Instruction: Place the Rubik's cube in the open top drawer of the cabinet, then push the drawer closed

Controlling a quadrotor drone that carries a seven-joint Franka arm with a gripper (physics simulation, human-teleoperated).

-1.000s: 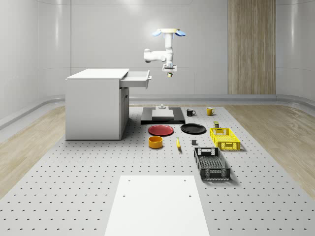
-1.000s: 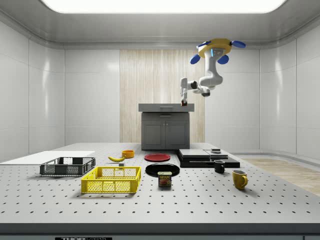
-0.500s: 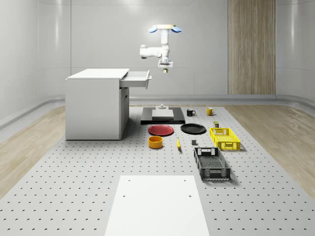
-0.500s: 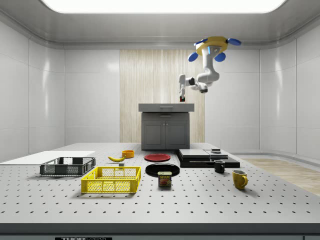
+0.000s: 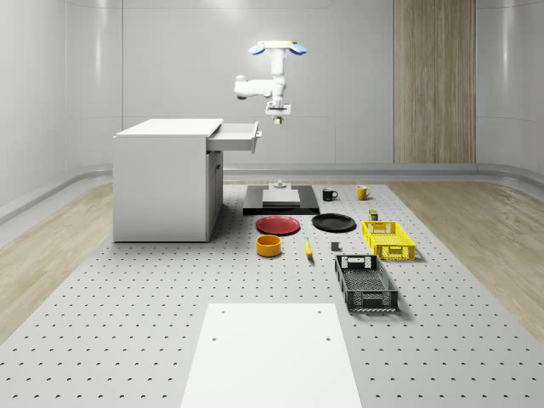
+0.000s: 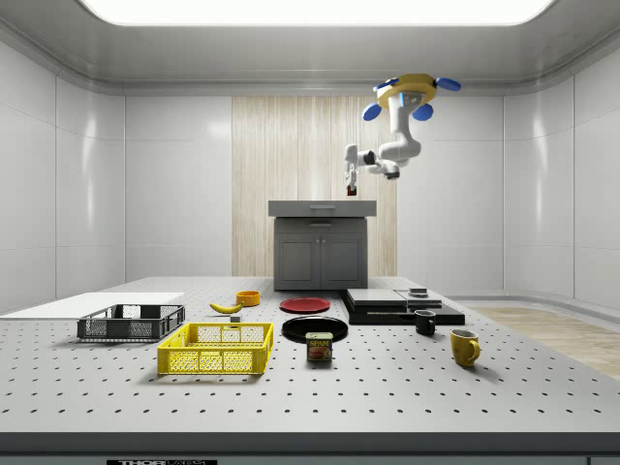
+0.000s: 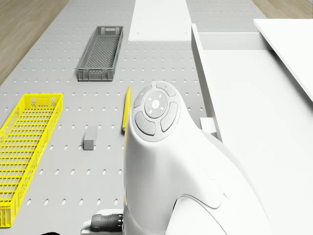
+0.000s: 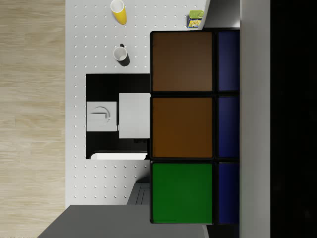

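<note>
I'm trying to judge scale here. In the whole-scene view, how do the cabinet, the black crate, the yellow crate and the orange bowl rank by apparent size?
1. cabinet
2. black crate, though it sits nearer the camera
3. yellow crate
4. orange bowl

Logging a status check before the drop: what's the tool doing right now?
Tool: shut on the Rubik's cube, beside the open top drawer.

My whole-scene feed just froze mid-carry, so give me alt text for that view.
The drone hovers high above the floor, to the whole-scene view's right of the cabinet, with its gripper holding the Rubik's cube just right of and above the open top drawer. Plates, mugs, a bowl and two crates lie on the perforated floor below.
</note>
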